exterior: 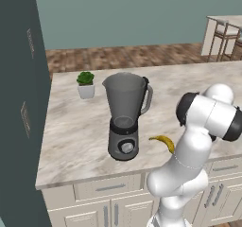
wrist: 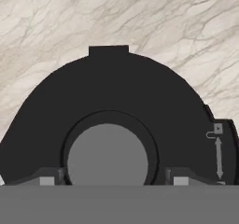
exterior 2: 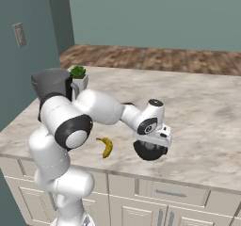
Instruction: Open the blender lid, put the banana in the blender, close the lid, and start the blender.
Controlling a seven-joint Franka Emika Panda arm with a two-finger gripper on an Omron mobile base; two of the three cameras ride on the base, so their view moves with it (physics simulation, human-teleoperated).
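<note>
While the jar of the blender point(exterior: 125, 109) stands uncapped, the lid point(exterior 2: 149, 150) lies flat on the counter point(exterior 2: 207, 121) under the gripper point(exterior 2: 151, 147), set aside so the mouth is free for loading. Its fingertips point(wrist: 46, 180) flank the knob point(wrist: 108, 155) at roughly nine and three o'clock, closing on it to pick up the lid. Between blender and lid lies the banana point(exterior 2: 107, 147).
</note>
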